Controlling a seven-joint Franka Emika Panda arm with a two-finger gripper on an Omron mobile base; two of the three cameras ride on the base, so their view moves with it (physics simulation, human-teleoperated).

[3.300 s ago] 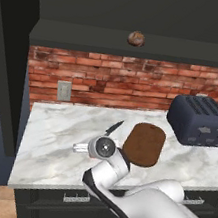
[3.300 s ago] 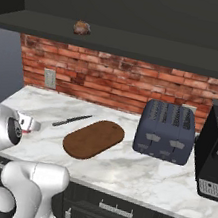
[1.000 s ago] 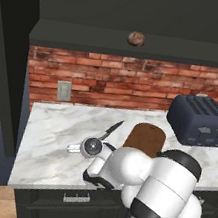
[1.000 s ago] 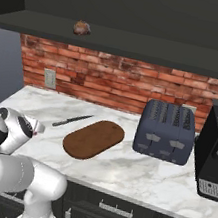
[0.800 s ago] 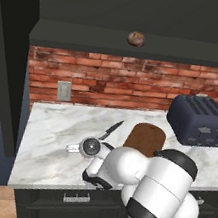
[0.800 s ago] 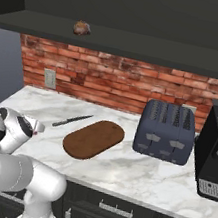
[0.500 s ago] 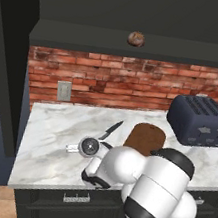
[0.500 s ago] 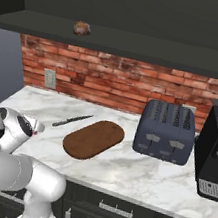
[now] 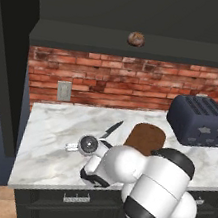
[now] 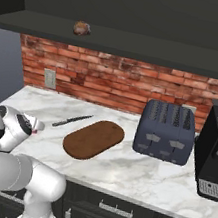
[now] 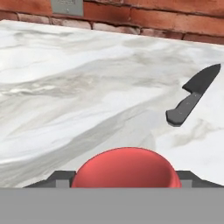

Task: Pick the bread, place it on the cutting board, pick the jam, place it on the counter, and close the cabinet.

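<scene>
Jam (image 11: 126,168) sits clamped in the gripper (image 11: 126,181) low over the counter (image 11: 78,100). Knife (image 11: 192,95) lies just ahead; bread (image 9: 136,38) sits up on the cabinet shelf (image 9: 83,38).

Arm (image 9: 152,190): glossy white moulded shells, rounded and bulbous, segments joined by dark charcoal bands at the joints. Wrist (image 9: 89,144): round dark grey cap with a lighter ring and small central disc, short silver-grey stub at its side. In the right base view, a dark domed joint cap and a bit of the red jam beside the white wrist housing (image 10: 23,124).
</scene>
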